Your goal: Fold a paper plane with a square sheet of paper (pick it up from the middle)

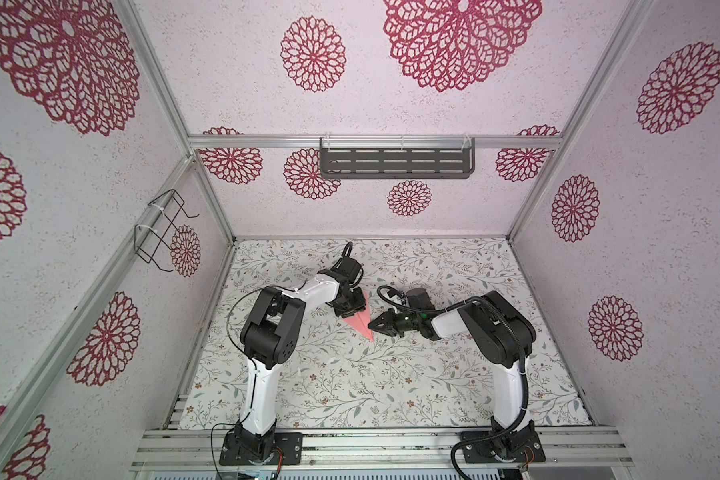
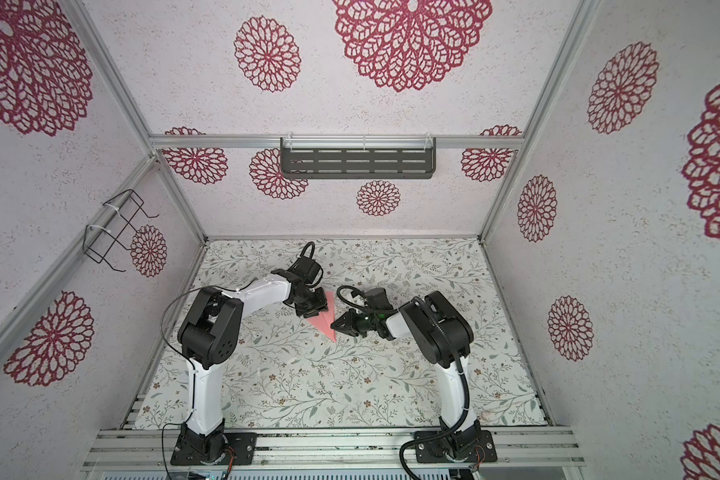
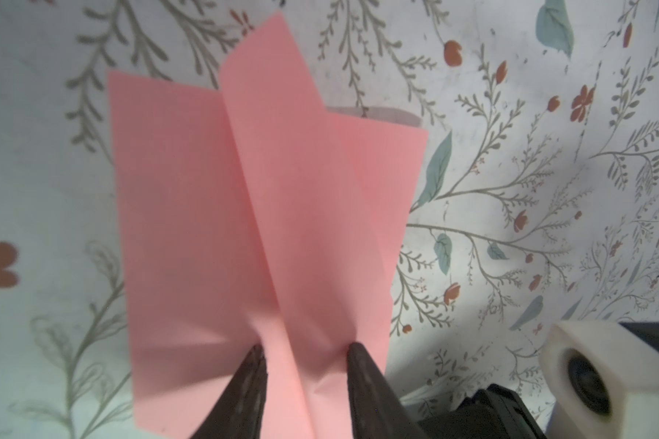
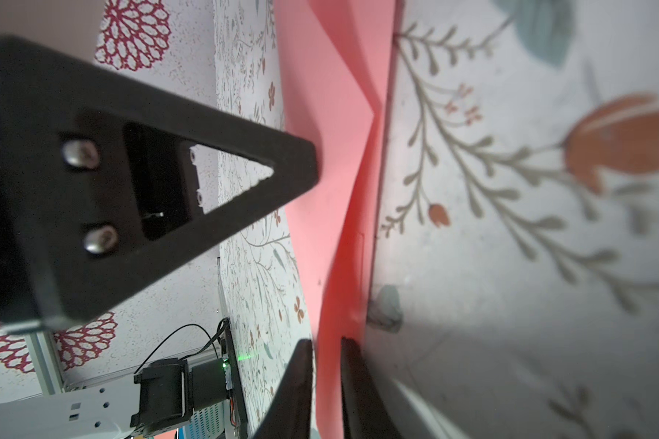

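Table: front half bare, free passage. Centre: plane hemmed by left gripper over it and right gripper beside (tips close together). Back strip open behind them.

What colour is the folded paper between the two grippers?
The folded paper is plain salmon pink, no pattern; the left wrist view shows it best.

Both top views sit high up at the near edge, above the arm bases, tilted down toward the far wall. They share pretty much the whole table, just offset sideways a bit. The left wrist cam looks almost straight down past the left gripper, super close to the paper plane. The right wrist cam is low and rolled sideways, skimming leftward past the right gripper. Both wrist views share that paper.
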Motion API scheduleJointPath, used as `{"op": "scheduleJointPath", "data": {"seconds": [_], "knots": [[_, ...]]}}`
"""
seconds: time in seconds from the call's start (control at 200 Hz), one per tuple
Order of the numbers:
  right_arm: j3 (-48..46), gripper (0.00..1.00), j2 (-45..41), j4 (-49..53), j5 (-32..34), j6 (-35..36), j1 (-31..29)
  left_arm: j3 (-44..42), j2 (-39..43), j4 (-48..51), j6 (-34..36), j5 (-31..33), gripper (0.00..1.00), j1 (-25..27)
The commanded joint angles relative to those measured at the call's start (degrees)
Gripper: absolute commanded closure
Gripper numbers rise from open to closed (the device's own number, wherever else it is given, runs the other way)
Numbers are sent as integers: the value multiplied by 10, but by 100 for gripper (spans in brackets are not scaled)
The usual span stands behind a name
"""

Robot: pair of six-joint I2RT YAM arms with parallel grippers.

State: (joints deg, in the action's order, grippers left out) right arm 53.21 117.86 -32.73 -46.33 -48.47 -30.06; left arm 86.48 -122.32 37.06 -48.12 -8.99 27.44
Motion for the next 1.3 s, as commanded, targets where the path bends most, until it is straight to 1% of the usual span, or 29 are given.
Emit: {"op": "scheduleJointPath", "data": {"seconds": [0.0,0.22,0.28,0.335,0.415,0.47,0.61,0.785,0.961,1.161,1.291], "knots": [[-17,77,-54,4,9,16,14,-31,-86,117,-3,77,60,0],[-49,75,-107,9,64,40,20,-2,-118,157,-10,94,60,4],[-53,75,-112,3,66,43,21,1,-125,163,-13,101,60,6],[-53,78,-113,0,62,46,19,3,-131,168,-16,105,61,6],[-43,81,-110,14,52,62,10,7,-144,174,-20,109,62,7],[-34,81,-108,33,53,77,-2,12,-152,178,-22,108,62,7],[-15,82,-105,81,76,123,-34,25,-171,189,-22,105,62,7],[3,87,-76,76,63,138,-51,25,-187,194,-25,98,61,6],[19,89,-46,67,61,136,-53,28,-196,194,-26,89,61,4],[28,88,-34,87,83,143,-44,32,-199,191,-26,79,61,3],[23,88,-37,91,83,148,-34,33,-200,191,-24,79,61,2]]}}
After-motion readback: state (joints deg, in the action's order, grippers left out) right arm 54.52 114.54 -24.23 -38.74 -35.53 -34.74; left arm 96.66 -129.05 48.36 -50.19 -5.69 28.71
